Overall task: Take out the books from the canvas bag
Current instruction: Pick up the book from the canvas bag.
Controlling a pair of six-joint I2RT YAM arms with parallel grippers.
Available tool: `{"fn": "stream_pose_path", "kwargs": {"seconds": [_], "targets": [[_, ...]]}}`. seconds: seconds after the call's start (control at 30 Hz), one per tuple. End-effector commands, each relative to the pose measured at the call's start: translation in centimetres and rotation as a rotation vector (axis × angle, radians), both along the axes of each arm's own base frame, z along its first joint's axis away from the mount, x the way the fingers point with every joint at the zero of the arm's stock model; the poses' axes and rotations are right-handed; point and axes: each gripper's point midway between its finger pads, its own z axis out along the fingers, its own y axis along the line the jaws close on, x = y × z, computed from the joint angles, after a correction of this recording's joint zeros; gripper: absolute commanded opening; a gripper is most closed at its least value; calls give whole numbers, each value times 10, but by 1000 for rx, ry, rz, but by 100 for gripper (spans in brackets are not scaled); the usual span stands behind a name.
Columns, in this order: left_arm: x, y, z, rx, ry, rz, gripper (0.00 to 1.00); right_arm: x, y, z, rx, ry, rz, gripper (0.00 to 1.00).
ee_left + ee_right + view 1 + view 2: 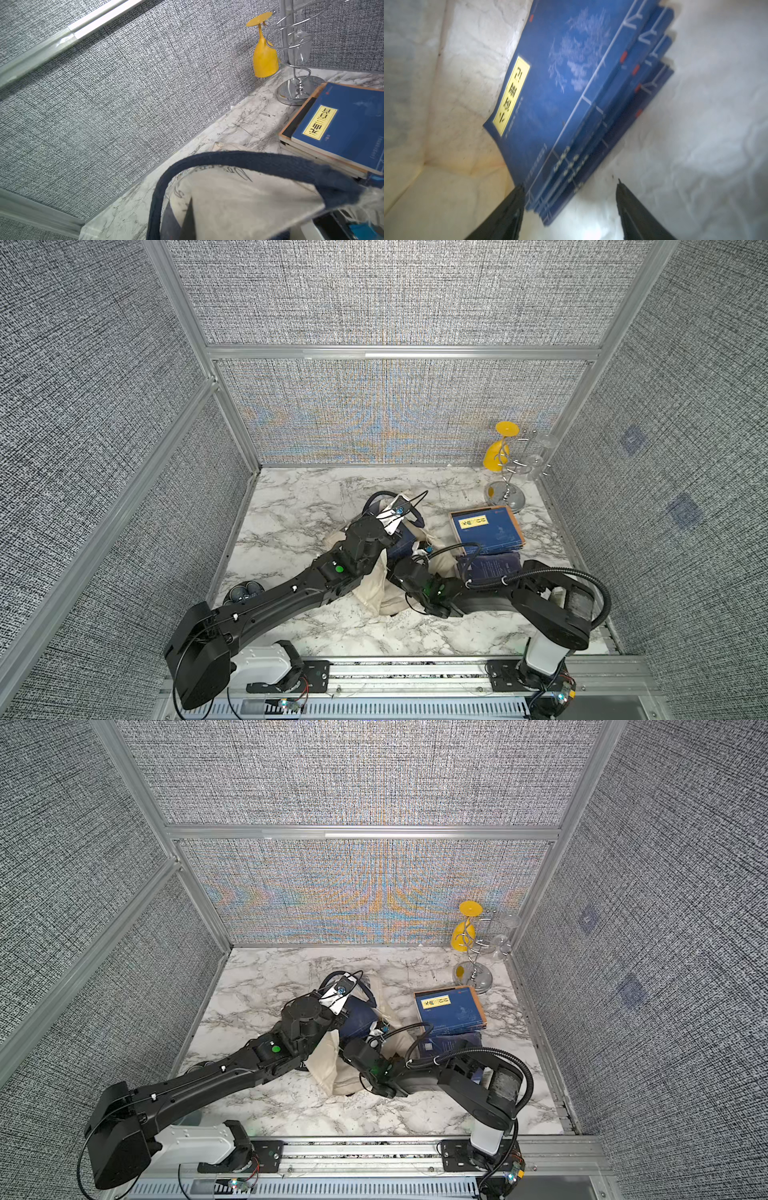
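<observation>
Left jaws closed — seemingly on the rim of the canvas bag, right jaws wide inside it, straddling a corner of the books, other books stacked on the counter.

Lit brightly and evenly from overhead in both top views, casting only soft, short shadows under the arms onto the marble table. Shimmers with coloured moiré across the back wall; bows the straight frame rails near the edges. Glints on the chrome rack base in the left wrist view and softens on the near navy handle. Smears with motion blur in the right wrist view: hazy books, glowing, washed-out canvas bag lining.
</observation>
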Motion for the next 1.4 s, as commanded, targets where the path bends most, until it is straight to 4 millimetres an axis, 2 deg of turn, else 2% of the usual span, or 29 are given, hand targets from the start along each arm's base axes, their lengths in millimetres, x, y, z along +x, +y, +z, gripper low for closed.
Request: {"fn": "stream_pose_path", "kwargs": {"seconds": [0.0,0.17,0.33,0.5,0.63,0.83,1.07,1.13,1.37], "targets": [[-2,0,34,-133,-74,-9,0,11,-1,13,54,-69,-59,73],[-11,-4,38,-161,-83,-60,0,27,9,18,83,-93,-52,73],[-20,-7,42,-177,-110,-120,0,34,9,10,87,-60,-79,72],[-31,-10,47,-189,-144,-183,0,42,13,12,99,-58,-71,65],[-36,-13,43,-163,-168,-220,0,48,25,32,119,-125,-13,50],[-44,-20,38,-161,-194,-287,0,55,37,39,162,-120,40,44],[-45,-20,33,-130,-201,-291,0,54,34,41,170,-120,46,44],[-44,-20,32,-119,-198,-288,0,53,30,40,171,-114,40,47],[-40,-13,38,-87,-254,-247,0,37,24,34,155,-47,62,51]]}}
